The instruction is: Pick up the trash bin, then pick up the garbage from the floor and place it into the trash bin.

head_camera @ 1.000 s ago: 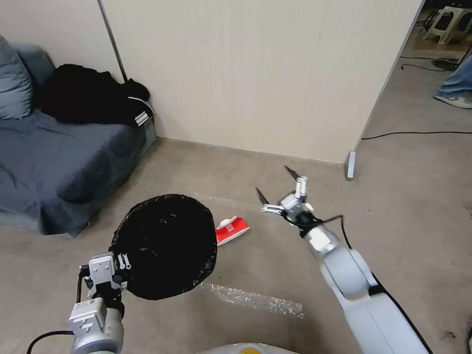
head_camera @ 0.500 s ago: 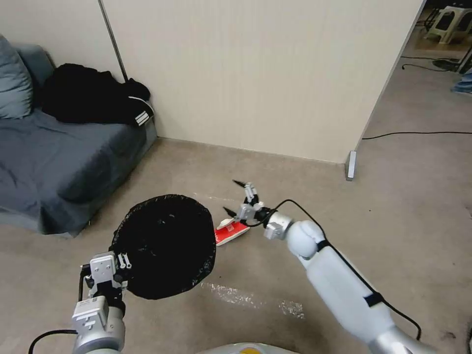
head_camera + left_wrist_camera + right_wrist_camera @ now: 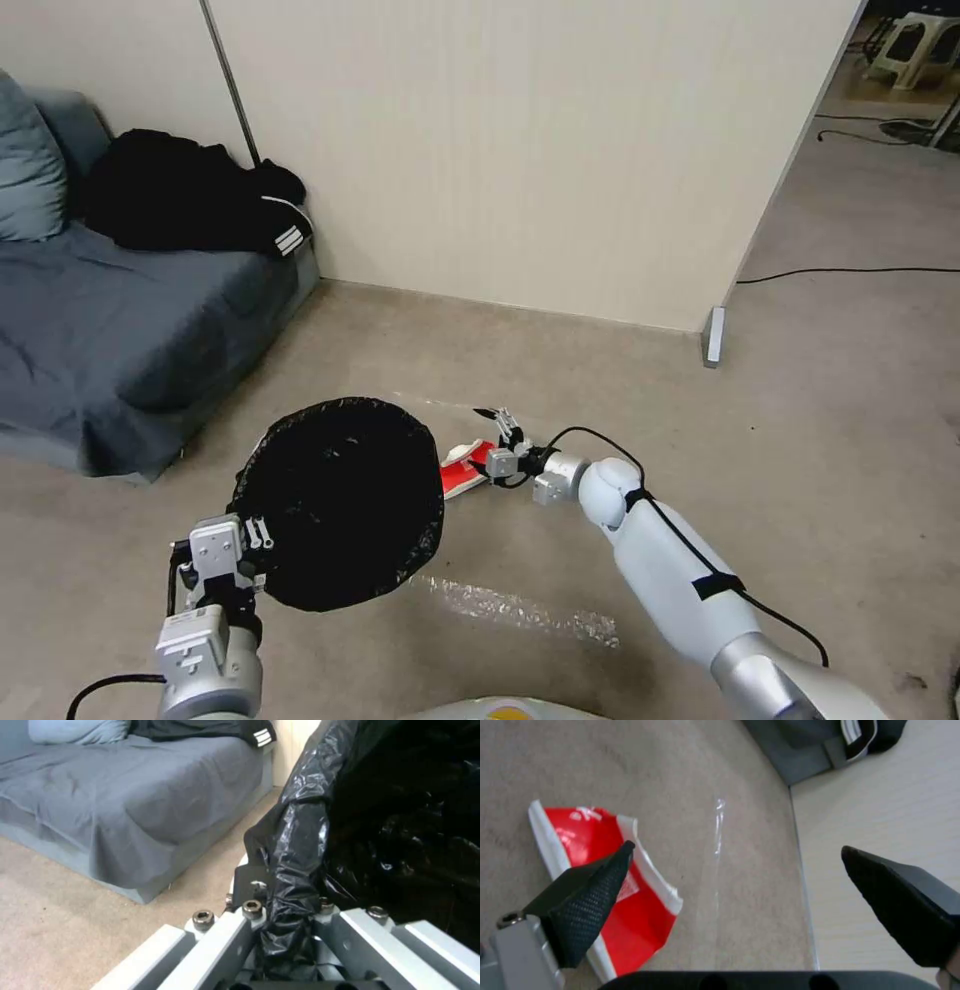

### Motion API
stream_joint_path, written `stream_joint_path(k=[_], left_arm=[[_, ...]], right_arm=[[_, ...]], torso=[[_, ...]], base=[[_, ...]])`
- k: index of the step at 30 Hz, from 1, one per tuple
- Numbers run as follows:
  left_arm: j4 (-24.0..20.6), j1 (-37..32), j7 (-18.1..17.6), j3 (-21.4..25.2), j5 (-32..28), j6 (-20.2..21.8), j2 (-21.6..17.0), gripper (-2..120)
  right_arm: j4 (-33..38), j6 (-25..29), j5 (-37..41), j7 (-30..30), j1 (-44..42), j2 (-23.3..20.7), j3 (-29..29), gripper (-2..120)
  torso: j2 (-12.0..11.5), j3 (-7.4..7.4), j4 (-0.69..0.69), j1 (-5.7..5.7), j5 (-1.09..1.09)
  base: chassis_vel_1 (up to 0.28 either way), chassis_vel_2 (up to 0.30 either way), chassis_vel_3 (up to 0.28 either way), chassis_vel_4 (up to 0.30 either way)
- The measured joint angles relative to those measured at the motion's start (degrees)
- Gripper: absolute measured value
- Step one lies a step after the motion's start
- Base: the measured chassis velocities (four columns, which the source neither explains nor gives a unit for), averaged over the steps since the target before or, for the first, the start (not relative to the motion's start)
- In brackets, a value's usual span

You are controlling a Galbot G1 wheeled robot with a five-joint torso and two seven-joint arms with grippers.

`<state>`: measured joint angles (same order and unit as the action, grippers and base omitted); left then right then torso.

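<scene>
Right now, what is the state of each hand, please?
Left hand: closed on the rim of the trash bin.
Right hand: open, holding nothing, low beside the red-and-white carton.

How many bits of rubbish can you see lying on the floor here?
1: a red-and-white carton on the carpet, just right of the black-lined bin and under the open right gripper. The left gripper holds the bin, which may hide more.
</scene>
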<state>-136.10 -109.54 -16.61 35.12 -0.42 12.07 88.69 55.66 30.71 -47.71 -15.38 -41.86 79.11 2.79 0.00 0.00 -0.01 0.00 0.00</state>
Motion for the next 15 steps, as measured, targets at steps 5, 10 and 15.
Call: stream_joint_path(k=[5,10,15], left_arm=[[-0.14,0.07,-0.02,0.53,-0.05,-0.02,-0.41,1],[-0.14,0.13,-0.04,0.59,-0.13,-0.03,-0.42,1],[-0.14,0.1,-0.07,0.49,-0.08,-0.07,-0.37,1]], right_arm=[[-3.72,2.16,0.0,-1.18,1.94,-0.01,1.15,100],[-5.84,2.65,0.24,-0.9,2.64,0.35,1.38,100],[-8.23,2.66,0.43,-0.03,3.14,1.27,1.55,100]], torso=[[0.0,0.0,0.01,0.0,0.0],[0.0,0.0,0.0,0.0,0.0],[0.0,0.0,0.01,0.0,0.0]], base=[[0.0,0.0,0.0,0.0],[0.0,0.0,0.0,0.0],[0.0,0.0,0.0,0.0]])
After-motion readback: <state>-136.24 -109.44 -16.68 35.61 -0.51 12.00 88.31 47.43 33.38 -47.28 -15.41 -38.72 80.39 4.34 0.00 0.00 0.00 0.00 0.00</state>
